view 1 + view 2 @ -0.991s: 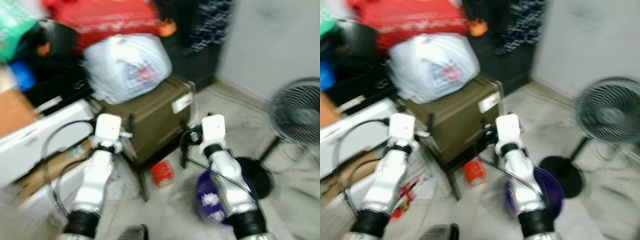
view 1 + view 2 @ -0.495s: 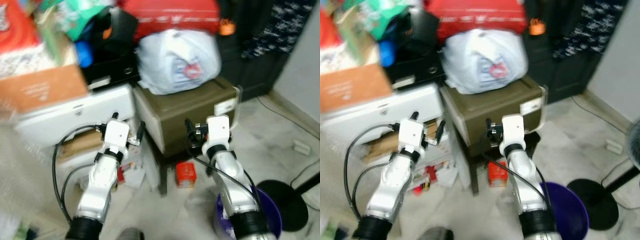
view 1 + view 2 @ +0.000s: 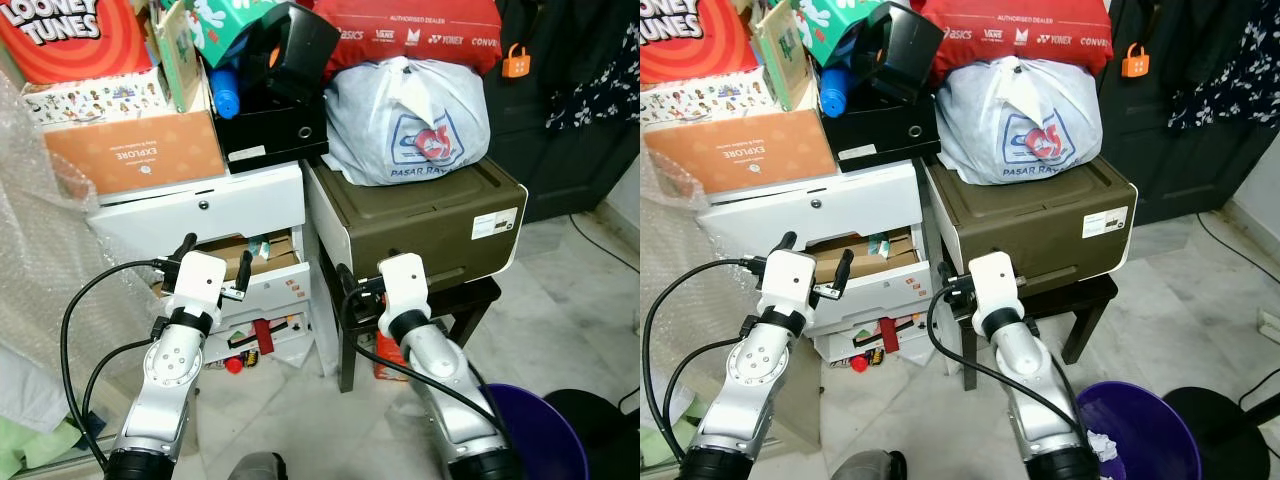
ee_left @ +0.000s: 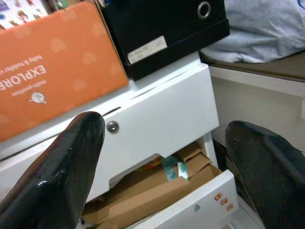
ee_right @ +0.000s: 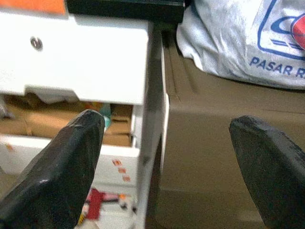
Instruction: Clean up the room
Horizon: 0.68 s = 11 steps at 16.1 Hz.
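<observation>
The view has swung left onto the drawers [image 3: 200, 215]; both hands, left [image 3: 213, 258] and right [image 5: 167, 143], gape empty, nothing tidied yet.

- A cluttered storage corner of a home, with pale marble-like floor tiles [image 3: 560, 320] at lower right.
- White plastic drawer unit [image 3: 215, 205] at centre left, stacked with an orange cardboard box [image 3: 135, 150] and toy boxes.
- White knotted plastic shopping bag [image 3: 405, 120] atop an olive-brown storage box [image 3: 420, 225], centre.
- Dark wardrobe door [image 3: 575, 130] at upper right; purple plastic bin [image 3: 1135, 430] at the bottom.
</observation>
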{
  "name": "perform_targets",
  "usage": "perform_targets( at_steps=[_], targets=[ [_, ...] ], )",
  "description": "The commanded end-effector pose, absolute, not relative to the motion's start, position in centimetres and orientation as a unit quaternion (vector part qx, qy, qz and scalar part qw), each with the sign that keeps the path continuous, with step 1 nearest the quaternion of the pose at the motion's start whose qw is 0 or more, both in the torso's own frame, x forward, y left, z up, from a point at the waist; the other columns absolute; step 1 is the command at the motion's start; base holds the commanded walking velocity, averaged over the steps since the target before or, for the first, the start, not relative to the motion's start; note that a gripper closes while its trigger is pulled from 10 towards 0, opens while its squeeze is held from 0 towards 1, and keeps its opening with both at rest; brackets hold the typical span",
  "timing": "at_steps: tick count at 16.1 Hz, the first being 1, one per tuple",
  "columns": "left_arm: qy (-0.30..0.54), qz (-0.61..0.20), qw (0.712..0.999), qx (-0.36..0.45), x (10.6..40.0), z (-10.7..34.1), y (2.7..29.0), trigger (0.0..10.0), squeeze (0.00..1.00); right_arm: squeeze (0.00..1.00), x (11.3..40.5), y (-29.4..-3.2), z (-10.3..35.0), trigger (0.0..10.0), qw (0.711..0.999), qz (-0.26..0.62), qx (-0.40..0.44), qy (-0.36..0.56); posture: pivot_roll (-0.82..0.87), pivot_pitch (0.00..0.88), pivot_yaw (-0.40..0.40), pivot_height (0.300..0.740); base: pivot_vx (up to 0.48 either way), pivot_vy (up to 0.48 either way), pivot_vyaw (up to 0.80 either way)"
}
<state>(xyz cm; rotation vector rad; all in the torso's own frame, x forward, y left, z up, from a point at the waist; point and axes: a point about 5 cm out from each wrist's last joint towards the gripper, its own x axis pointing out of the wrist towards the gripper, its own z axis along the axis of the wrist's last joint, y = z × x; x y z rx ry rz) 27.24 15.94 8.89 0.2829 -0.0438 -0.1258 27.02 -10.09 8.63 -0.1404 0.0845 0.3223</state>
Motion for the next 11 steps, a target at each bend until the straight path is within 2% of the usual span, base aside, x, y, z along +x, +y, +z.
perform_targets(
  at_steps=[1, 3, 6, 8, 9, 11],
  targets=[
    [-0.031, -0.095, 0.985, 0.140, 27.1, 9.4, 15.6, 10.0, 0.00, 0.00, 26.5, -10.3, 8.7, 10.0, 0.980, 0.173, -0.084, 0.047, 0.02, 0.000, 0.052, 0.740, 0.000, 0.000, 0.00],
    [-0.007, -0.131, 0.981, 0.142, 26.5, 8.8, 15.7, 10.0, 0.00, 0.00, 26.2, -10.8, 8.8, 10.0, 0.975, 0.190, -0.099, 0.059, 0.01, 0.000, 0.054, 0.740, 0.000, 0.000, 0.00],
    [0.017, -0.147, 0.979, 0.142, 25.3, 8.2, 16.3, 10.0, 0.00, 0.00, 26.7, -12.0, 9.0, 10.0, 0.979, 0.159, -0.111, 0.058, 0.02, 0.000, 0.051, 0.740, 0.000, 0.000, 0.79],
    [0.034, -0.144, 0.980, 0.132, 24.0, 7.9, 15.8, 10.0, 0.00, 0.00, 26.4, -11.7, 9.1, 10.0, 0.984, 0.137, -0.108, 0.043, 0.01, 0.000, 0.050, 0.740, 0.000, 0.000, 0.79],
    [0.024, -0.145, 0.981, 0.129, 24.0, 8.1, 15.2, 10.0, 0.00, 0.00, 25.9, -11.3, 8.3, 10.0, 0.985, 0.129, -0.099, 0.054, 0.01, 0.000, 0.048, 0.740, 0.000, 0.000, 0.80],
    [0.009, -0.144, 0.984, 0.102, 24.8, 8.4, 14.9, 10.0, 0.00, 0.00, 26.6, -12.3, 8.8, 10.0, 0.991, 0.092, -0.083, 0.043, -0.01, 0.000, 0.049, 0.740, 0.000, 0.000, 0.80]
  ],
)
